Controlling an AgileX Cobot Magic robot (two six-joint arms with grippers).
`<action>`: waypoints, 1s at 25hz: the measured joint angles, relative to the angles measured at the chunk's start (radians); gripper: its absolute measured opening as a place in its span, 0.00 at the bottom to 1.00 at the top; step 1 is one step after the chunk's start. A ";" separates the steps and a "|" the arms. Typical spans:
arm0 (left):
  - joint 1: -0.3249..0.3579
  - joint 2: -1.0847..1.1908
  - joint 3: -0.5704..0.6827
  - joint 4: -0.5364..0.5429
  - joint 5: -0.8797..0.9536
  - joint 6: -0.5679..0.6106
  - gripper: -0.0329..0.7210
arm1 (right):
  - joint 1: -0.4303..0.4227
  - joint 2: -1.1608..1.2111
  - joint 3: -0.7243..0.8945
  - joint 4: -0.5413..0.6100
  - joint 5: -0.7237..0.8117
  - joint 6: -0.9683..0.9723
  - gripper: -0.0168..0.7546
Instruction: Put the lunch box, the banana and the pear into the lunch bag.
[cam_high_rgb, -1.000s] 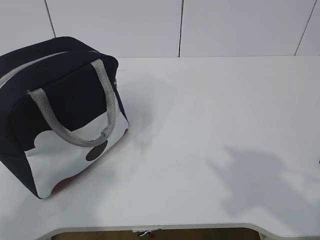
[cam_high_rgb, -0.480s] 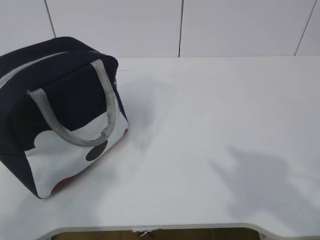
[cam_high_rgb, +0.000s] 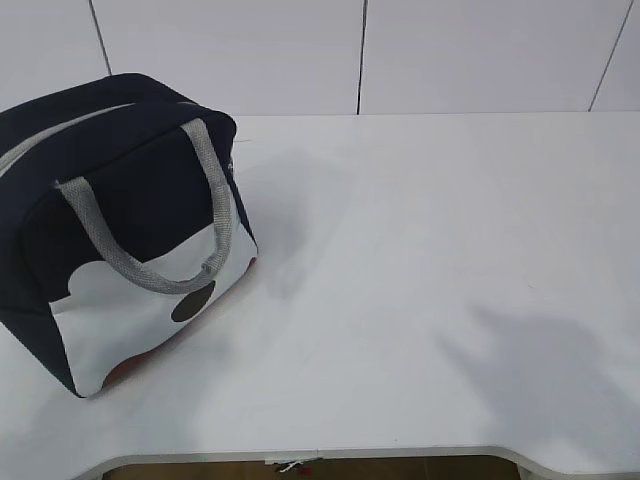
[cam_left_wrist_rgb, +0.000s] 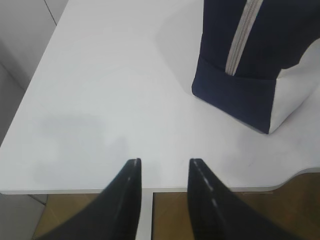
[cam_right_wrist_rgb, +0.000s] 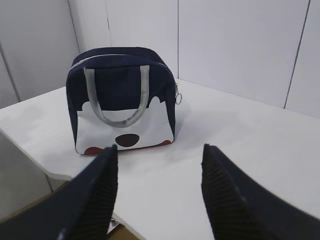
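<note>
The navy lunch bag (cam_high_rgb: 120, 220) stands upright at the left of the white table, its grey zipper shut along the top and a grey handle hanging over its white lower panel. It also shows in the left wrist view (cam_left_wrist_rgb: 255, 60) and the right wrist view (cam_right_wrist_rgb: 122, 97). The lunch box, banana and pear are out of view. My left gripper (cam_left_wrist_rgb: 164, 162) is open and empty over the table's front edge, apart from the bag. My right gripper (cam_right_wrist_rgb: 160, 147) is open and empty, facing the bag from a distance. Neither gripper shows in the exterior view.
The white table (cam_high_rgb: 430, 250) runs to a white panelled wall at the back. Its front edge (cam_high_rgb: 400, 455) has rounded corners. A shadow lies on the table at the lower right.
The shadow at the lower right of the table has drifted right and down. The bag has not moved.
</note>
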 joint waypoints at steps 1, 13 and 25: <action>0.000 0.000 0.000 0.000 0.000 0.000 0.37 | 0.000 -0.019 -0.016 0.016 0.039 -0.004 0.59; 0.000 0.000 0.000 0.000 0.000 0.000 0.37 | 0.000 -0.133 -0.139 0.051 0.436 -0.045 0.59; 0.000 0.000 0.000 0.000 0.000 0.000 0.37 | 0.000 -0.133 -0.161 -0.040 0.703 -0.081 0.59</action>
